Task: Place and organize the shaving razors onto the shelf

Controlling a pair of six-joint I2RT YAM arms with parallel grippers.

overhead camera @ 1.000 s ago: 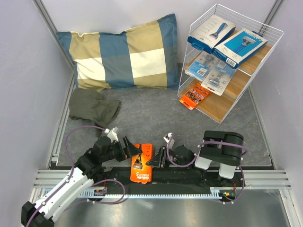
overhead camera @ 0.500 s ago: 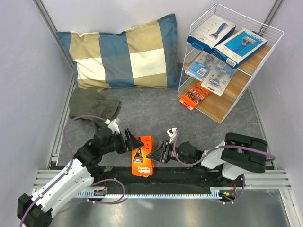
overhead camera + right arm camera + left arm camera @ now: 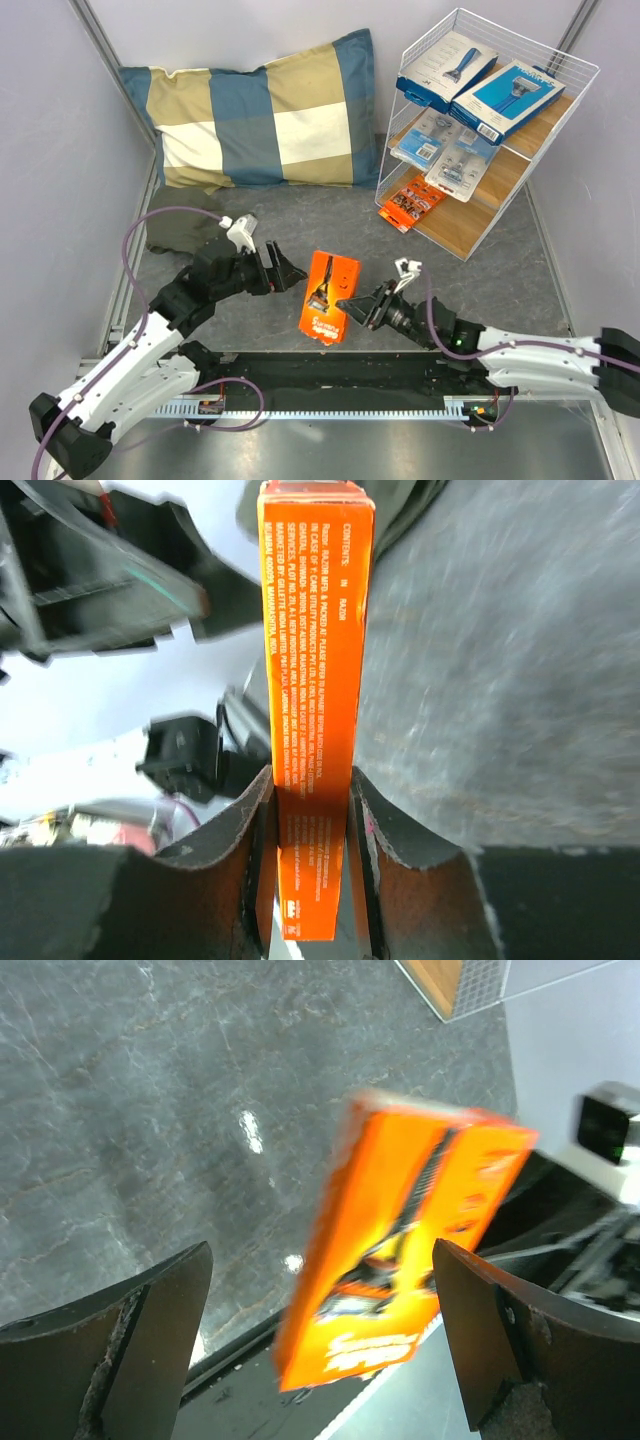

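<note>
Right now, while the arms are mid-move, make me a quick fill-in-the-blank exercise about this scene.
1. The razor pack clamped in the right tool is coloured ____.
2. The left tool grips nothing; its jaws stand ____.
3. Both boxes on the top board of the shelf are coloured ____.
4. Seen from above, the pillow lies to the ____ of the shelf.

Missing words: orange; open; blue; left.

I can pass over the grey floor (image 3: 330, 215) between my right gripper (image 3: 352, 304) and the shelf (image 3: 468, 222), but my left gripper (image 3: 285, 272), spread wide, sits just beside the orange pack (image 3: 328, 297), and the pillow (image 3: 260, 115) and dark cloth (image 3: 195, 225) fill the far left.
</note>
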